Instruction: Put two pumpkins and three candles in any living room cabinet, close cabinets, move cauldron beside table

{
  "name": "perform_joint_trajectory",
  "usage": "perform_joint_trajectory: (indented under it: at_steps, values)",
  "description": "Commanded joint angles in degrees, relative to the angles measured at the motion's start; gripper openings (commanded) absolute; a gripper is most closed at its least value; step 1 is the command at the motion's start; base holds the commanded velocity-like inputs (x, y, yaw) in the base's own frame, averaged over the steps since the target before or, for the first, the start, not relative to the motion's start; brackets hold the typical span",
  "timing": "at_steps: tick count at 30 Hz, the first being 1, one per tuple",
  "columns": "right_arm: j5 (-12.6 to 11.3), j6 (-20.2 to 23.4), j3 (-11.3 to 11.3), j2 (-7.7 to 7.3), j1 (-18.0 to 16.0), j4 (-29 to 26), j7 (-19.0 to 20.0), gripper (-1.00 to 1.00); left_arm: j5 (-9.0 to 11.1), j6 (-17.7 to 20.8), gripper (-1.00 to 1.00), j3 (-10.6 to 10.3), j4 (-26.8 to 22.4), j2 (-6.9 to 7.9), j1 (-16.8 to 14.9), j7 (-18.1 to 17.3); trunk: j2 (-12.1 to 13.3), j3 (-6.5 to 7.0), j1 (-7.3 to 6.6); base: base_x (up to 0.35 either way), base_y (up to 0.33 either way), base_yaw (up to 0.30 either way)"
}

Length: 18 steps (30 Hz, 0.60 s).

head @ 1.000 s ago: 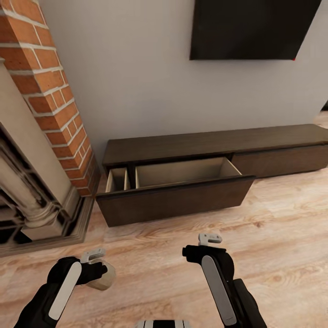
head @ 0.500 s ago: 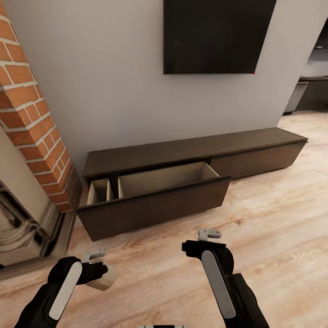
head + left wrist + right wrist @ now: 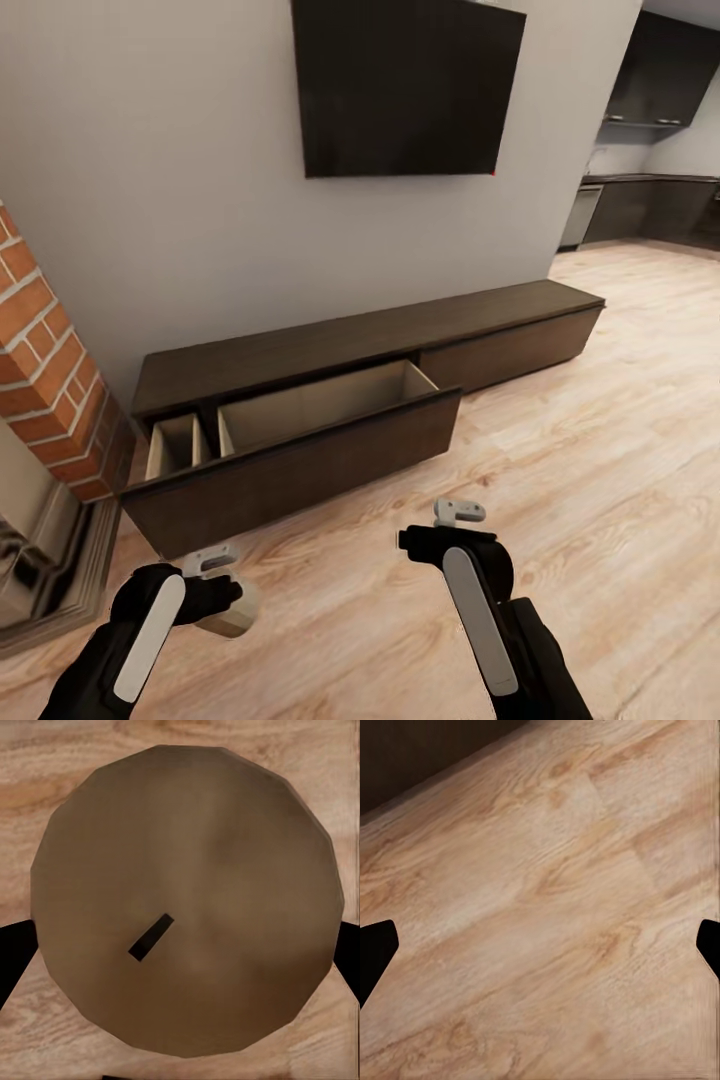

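Beige candle: gripped in the left hand, above the floor.
Handling: judged light, stiff, waxy-smooth; best held across its round sides.
Right hand: spread apart, nothing held.
Cabinet: drawer pulled out ahead.

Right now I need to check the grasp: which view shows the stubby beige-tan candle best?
The left wrist view: the stubby beige-tan candle shows its round top and dark wick. The head view shows its side beneath the left gripper. The right wrist view shows wooden floor.

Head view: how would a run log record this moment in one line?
left gripper: holding candle | right gripper: open, empty | cabinet: drawer open
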Motion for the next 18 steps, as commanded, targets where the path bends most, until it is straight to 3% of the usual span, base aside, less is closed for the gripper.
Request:
perform_joint_trajectory:
  at_steps: [1,12,18]
  values:
    - [-0.55,0.14,-0.47,0.01,-0.07,-0.03,-0.59,1.0,0.68,0.16,-1.0,0.02,-0.07,0.02,-0.01,0.51,0.39,0.13,-0.24,0.0,0.0,-0.269]
    - [-0.55,0.11,-1.64,0.01,0.05,-0.02,-0.48,1.0,0.68,0.16,-1.0,0.02,-0.07,-0.05,-0.01,0.51,4.81,1.84,-2.65,0.0,0.0,-0.212]
    - [-0.55,-0.01,-1.52,0.01,0.08,0.01,-0.4,1.0,0.68,0.15,-1.0,0.0,-0.07,-0.06,-0.01,0.51,7.21,2.6,-3.97,0.0,0.0,-0.046]
